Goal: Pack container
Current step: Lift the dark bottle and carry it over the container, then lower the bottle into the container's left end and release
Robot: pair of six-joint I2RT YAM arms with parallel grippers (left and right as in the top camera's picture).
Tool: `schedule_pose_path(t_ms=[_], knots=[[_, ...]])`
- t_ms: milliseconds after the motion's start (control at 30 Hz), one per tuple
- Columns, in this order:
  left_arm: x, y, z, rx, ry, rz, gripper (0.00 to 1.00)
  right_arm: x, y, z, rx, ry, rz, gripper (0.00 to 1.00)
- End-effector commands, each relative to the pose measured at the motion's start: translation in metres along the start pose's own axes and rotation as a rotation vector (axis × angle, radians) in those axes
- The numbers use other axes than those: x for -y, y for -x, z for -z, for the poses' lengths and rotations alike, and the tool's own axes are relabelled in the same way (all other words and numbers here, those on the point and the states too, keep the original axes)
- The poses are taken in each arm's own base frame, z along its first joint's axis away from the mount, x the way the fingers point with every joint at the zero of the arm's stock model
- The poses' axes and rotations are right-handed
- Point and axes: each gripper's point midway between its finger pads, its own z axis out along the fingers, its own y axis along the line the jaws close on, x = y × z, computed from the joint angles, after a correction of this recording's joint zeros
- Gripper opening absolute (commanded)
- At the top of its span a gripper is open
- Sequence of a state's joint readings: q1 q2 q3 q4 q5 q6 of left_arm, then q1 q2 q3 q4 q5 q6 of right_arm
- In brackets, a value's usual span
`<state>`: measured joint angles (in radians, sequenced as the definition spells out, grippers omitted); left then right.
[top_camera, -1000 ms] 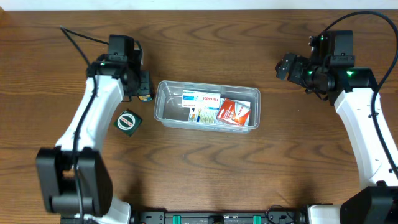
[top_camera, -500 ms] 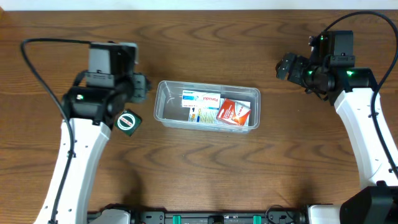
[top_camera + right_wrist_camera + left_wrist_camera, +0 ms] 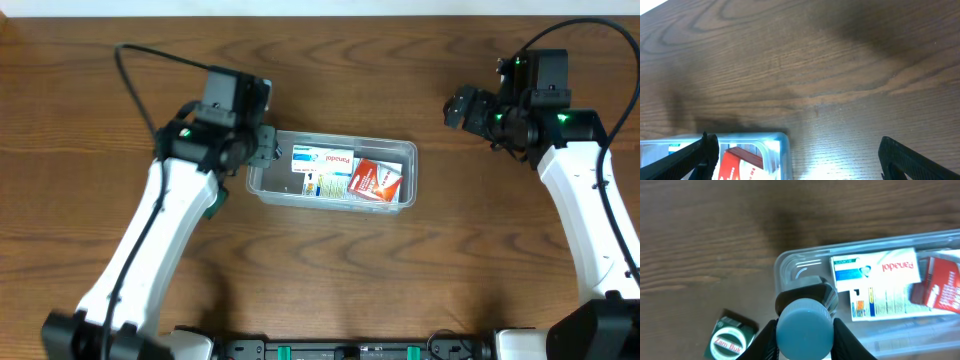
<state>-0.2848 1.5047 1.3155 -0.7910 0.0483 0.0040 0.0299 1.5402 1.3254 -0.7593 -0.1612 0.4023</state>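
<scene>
The container (image 3: 278, 184) lies long axis left-right; left claw (image 3: 804, 339) grips a blue-capped bottle (image 3: 804, 326); right claw (image 3: 797, 159) gapes.

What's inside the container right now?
A white Panadol box, another white box and a red box. The left gripper, holding a blue-capped item, hides part of the container's left end.

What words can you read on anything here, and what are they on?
"Panadol": white box in the container.
"Zam Buk": green box on the table.
Red box: print too blurred to read.
Fine print below "Panadol": too small to read.
Bottle in the left gripper: no label shows.
</scene>
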Motion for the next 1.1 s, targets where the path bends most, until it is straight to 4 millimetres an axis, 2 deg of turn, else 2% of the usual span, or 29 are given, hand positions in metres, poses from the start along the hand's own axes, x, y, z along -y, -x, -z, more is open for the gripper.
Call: schedule_pose_path(t_ms=[0,100,267,533,667,1067], knots=[[0.001,0.004,-0.015,-0.021,0.003,0.025,0.19,0.000,0.003,0.001,0.007,0.001,-0.011,0.99],[0.001,0.005,-0.026,-0.033,0.005,0.025,0.19,0.000,0.003,0.002,0.007,0.001,-0.010,0.99],[0.001,0.011,-0.033,-0.014,0.003,0.025,0.20,0.000,0.003,0.002,0.007,0.001,-0.010,0.99],[0.002,0.015,-0.034,0.001,0.002,0.025,0.28,0.000,0.003,0.002,0.007,0.001,-0.010,0.99],[0.002,0.015,-0.034,0.001,0.002,0.025,0.36,0.000,0.003,0.002,0.007,0.001,-0.010,0.99],[0.002,0.015,-0.032,0.002,0.002,0.027,0.36,0.000,0.003,0.002,0.007,0.001,-0.010,0.99]])
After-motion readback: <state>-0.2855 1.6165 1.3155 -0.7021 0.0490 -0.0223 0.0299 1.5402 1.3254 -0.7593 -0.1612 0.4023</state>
